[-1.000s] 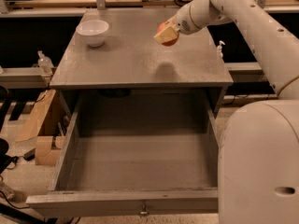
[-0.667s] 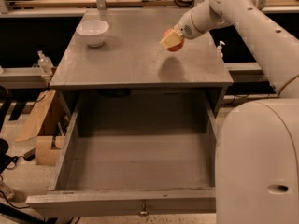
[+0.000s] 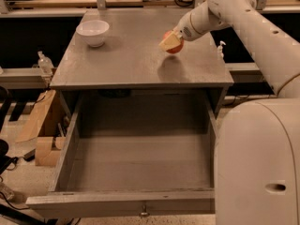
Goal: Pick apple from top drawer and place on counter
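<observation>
above the counter (image 3: 126, 64), toward its right, the pincer (image 3: 170, 43) opens around the apple (image 3: 176, 48).

White rounded arm (image 3: 248, 18), yellowish claw (image 3: 170, 43) over counter (image 3: 123, 62).

Counter (image 3: 131, 62): flat, square, grey matte cabinet top.
Resting on it: one white bowl (image 3: 93, 32), upright, near the far left corner.
Over its far right part: gripper (image 3: 170, 43) opening around the apple (image 3: 176, 48). Their shadow falls on the surface just in front, and neither touches the top.
</observation>
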Motion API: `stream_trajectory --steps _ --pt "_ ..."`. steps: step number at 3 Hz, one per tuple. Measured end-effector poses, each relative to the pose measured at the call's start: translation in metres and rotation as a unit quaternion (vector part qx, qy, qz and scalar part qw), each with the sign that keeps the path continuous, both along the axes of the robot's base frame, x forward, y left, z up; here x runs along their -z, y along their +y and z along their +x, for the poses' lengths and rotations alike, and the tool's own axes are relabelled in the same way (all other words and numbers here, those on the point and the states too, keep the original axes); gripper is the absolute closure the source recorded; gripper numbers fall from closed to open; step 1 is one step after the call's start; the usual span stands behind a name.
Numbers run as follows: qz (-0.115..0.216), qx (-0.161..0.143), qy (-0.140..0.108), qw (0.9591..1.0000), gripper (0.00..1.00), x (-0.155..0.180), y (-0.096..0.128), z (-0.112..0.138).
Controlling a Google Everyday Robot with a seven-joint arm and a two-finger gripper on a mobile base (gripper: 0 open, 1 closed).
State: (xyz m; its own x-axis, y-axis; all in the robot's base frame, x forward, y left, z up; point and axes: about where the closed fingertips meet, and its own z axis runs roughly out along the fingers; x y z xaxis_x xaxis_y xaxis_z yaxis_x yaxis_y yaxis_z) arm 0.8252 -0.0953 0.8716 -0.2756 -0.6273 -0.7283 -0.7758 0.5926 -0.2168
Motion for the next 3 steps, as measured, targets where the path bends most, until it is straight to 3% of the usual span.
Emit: stream_trajectory --steps 2,3 --pt "0.0 -0.003 0.004 1.0 0.15 0.0063 0.0051 0.0009" --pt "0.0 -0.005 0.007 1.0 0.0 0.0094 0.0077 0.0013"
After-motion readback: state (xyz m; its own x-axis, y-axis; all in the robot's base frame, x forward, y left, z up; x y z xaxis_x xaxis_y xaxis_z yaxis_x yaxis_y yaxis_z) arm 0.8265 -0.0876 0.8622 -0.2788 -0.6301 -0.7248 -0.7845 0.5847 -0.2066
